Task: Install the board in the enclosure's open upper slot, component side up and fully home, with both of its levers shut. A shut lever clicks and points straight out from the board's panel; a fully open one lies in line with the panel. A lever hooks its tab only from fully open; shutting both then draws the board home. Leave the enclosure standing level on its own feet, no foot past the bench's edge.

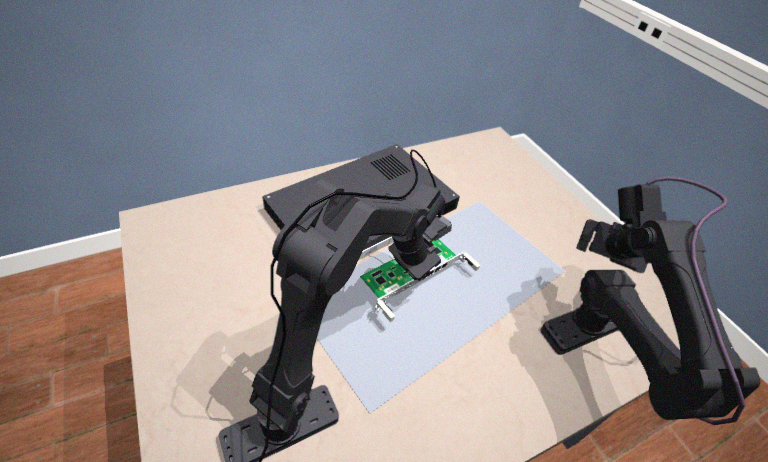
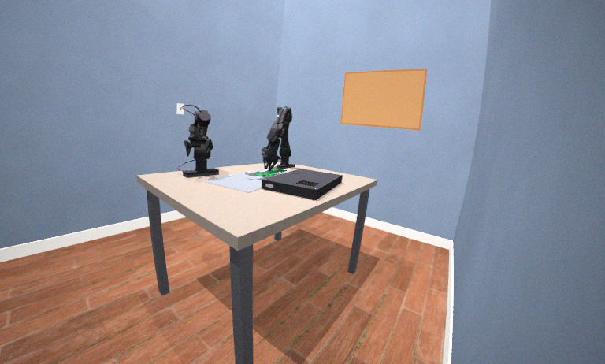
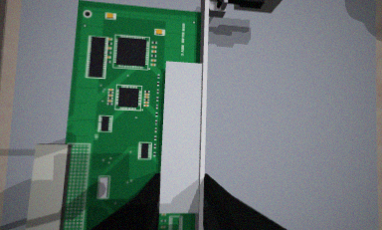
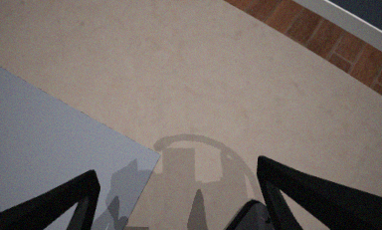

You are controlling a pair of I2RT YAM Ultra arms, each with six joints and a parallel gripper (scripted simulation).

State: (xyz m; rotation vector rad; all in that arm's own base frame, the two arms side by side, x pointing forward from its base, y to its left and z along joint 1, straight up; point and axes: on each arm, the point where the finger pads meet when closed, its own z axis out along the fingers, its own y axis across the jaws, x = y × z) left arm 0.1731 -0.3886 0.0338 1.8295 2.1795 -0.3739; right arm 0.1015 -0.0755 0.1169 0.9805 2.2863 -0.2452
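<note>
The green board (image 1: pixel 370 282) (image 2: pixel 276 172) (image 3: pixel 134 125) is component side up, a little above the mat, its pale connector edge toward the enclosure. My left gripper (image 3: pixel 181 182) (image 2: pixel 269 167) is shut on the board at its white block and panel (image 3: pixel 203 115); the top view hides the fingertips. The near lever (image 1: pixel 385 309) and far lever (image 1: pixel 471 259) stick out from the panel; their exact angles are hard to tell. The dark enclosure (image 1: pixel 351 174) (image 2: pixel 325 177) lies flat behind the board; its slots are mostly hidden by my left arm. My right gripper (image 4: pixel 177 172) is open and empty, away from the board.
The pale blue mat (image 1: pixel 430 332) (image 4: pixel 50 125) lies under the board and in front of the enclosure. The right arm's base (image 1: pixel 557 335) stands beyond the mat's right side; the left arm's base (image 1: pixel 320 412) is at the front left. The enclosure is near the bench's back edge.
</note>
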